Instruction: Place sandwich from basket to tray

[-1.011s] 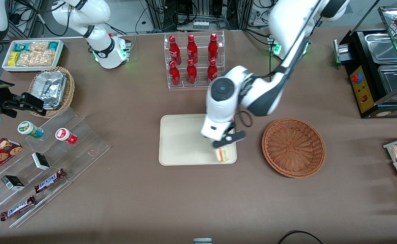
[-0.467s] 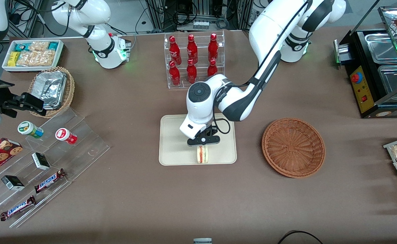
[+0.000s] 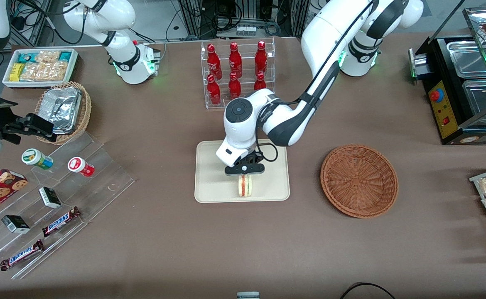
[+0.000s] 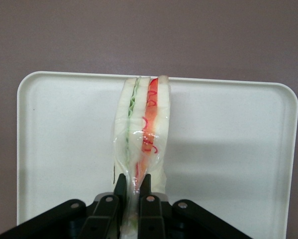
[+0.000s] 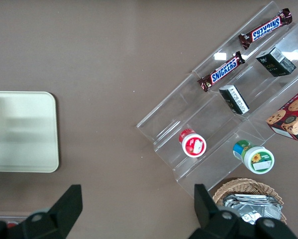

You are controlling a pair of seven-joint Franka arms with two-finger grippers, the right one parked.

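Note:
The sandwich, a wrapped wedge of pale bread with green and red filling, hangs over the cream-white tray near the tray's edge closest to the front camera. My left gripper is shut on its clear wrapper, and the black fingers pinch the wedge's narrow end. The reddish-brown wicker basket sits empty on the table beside the tray, toward the working arm's end.
A clear rack of red bottles stands farther from the front camera than the tray. A clear stepped display with snack bars and cups, a paler basket of foil containers and a white bin of snacks lie toward the parked arm's end.
The left gripper has carried the sandwich from the tray's corner nearest the basket toward the tray's middle, and the sandwich has turned edge-on to the front camera.

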